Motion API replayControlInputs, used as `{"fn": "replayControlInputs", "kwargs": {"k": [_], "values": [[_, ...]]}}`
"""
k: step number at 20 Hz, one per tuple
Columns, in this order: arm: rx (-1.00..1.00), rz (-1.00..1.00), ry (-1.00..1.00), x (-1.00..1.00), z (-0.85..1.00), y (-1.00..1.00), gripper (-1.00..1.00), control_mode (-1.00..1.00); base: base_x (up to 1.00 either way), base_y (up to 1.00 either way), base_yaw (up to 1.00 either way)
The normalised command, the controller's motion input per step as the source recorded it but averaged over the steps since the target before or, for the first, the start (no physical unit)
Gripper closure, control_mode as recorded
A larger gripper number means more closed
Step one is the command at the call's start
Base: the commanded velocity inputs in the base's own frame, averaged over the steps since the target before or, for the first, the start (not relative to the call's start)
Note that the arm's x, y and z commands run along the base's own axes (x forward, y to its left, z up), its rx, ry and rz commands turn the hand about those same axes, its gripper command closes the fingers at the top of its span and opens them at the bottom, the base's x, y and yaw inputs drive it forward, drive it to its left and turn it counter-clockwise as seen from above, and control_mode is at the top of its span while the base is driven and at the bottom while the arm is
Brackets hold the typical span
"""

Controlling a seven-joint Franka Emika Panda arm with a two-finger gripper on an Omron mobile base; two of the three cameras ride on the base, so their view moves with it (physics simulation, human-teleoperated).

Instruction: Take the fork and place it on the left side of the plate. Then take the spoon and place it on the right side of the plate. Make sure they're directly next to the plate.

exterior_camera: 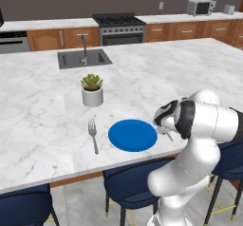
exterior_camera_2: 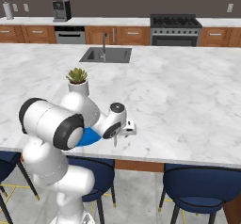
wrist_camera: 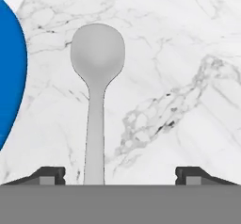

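Grey spoon lies between the open pincer's fingertips, beside the plate.

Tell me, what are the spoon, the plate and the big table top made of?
The spoon looks like metal: plain grey, smooth, matte. The plate is flat bright blue without pattern; maybe ceramic or plastic, the look leaves it open. The counter top looks like polished marble: white with grey veins.

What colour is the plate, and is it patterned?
Plain bright blue plate, no pattern; clearest in the left base view.
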Motion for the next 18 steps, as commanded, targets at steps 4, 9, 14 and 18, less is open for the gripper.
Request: {"fn": "replayControlInputs", "kwargs": {"k": [4,9,14,18], "values": [[0.00,0.00,-0.09,-0.34,0.74,-0.05,-1.00,-1.00,0.00,0.00,0.00],[0.00,0.00,-0.01,-0.37,0.70,0.00,-1.00,-1.00,0.00,0.00,0.00],[0.00,0.00,-0.01,-0.44,0.77,0.08,-1.00,-1.00,0.00,0.00,0.00],[0.01,0.00,-0.03,-0.69,0.78,0.10,-1.00,-1.00,0.00,0.00,0.00]]}}
